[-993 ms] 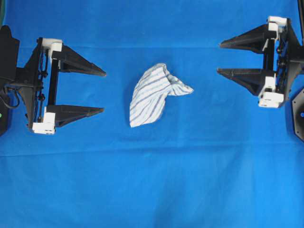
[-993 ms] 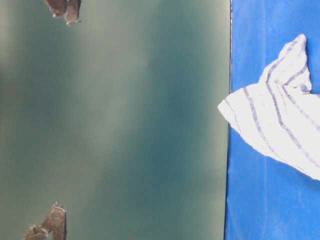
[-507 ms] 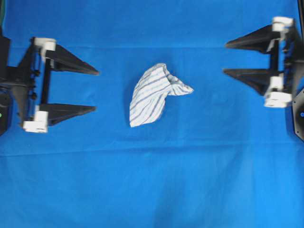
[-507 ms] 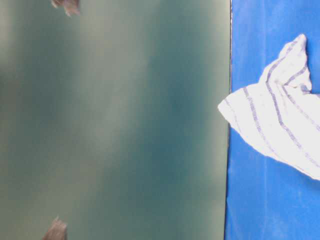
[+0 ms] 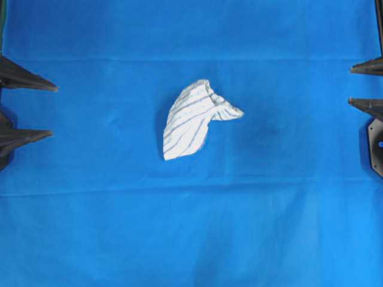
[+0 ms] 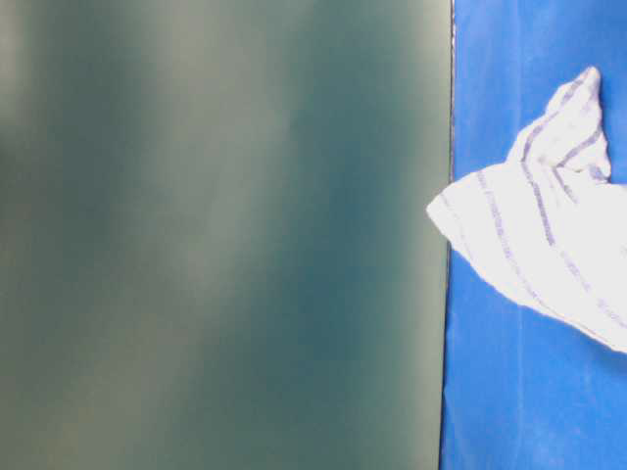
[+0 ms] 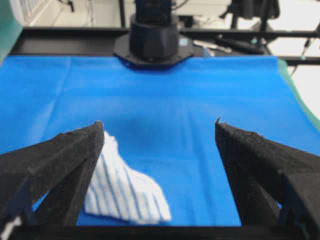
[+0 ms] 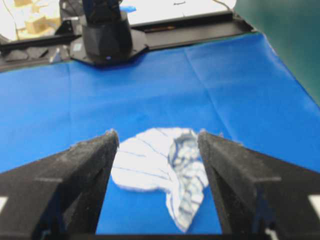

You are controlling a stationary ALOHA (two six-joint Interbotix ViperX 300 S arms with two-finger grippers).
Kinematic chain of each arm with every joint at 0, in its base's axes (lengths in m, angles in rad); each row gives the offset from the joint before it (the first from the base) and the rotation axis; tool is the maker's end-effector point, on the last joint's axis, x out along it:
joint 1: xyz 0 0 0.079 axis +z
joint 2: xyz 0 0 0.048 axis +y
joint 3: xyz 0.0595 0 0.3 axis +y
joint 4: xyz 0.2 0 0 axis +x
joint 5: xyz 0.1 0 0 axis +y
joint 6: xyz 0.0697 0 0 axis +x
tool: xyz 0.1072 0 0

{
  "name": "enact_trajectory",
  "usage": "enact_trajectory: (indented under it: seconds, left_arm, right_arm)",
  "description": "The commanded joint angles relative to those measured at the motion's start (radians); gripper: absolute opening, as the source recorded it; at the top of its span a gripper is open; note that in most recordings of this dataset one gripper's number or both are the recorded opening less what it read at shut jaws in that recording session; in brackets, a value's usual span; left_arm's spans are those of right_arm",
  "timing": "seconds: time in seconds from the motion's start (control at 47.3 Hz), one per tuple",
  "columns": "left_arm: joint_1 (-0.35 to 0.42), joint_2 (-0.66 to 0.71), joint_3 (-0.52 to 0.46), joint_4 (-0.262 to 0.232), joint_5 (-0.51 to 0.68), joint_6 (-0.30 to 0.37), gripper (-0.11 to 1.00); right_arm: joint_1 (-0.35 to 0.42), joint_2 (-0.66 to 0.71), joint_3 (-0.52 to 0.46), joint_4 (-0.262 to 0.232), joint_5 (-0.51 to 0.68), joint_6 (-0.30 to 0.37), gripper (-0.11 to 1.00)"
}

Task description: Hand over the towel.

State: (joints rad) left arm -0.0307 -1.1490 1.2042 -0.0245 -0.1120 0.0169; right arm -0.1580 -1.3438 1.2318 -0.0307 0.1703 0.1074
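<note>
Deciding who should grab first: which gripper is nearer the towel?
Roughly equal, left perhaps slightly. The left gripper sits open at the towel's left, the right gripper open at its right, both apart from it.

We see the towel (image 5: 190, 121) as white with thin blue-grey stripes running along its folds (in the right wrist view the crumpled end shows the stripes crossing into a faint check). Under it we find a large cloth (image 5: 191, 227) of plain, saturated blue, with no pattern. The left gripper (image 7: 159, 131) and the right gripper (image 8: 158, 137) have matt black fingers. In the table-level view we note a blurred dark teal-green backdrop (image 6: 216, 235). The arm base (image 7: 153, 37) opposite is black.
</note>
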Motion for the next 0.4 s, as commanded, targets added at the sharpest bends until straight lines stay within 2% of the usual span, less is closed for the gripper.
enact_trajectory:
  seconds: [0.0,0.19,0.38]
  left_arm:
    - [0.011,-0.067,0.038,-0.002,0.0,-0.002,0.88]
    - [0.041,-0.193,0.133,0.0,0.064,-0.002,0.88]
    - [0.077,-0.27,0.184,0.0,0.118,-0.003,0.88]
  right_arm:
    - [0.002,-0.04,0.037,-0.003,-0.005,-0.002,0.7]
    - [0.002,-0.081,0.12,-0.002,-0.052,-0.002,0.7]
    - [0.0,-0.057,0.138,-0.002,-0.075,0.0,0.7]
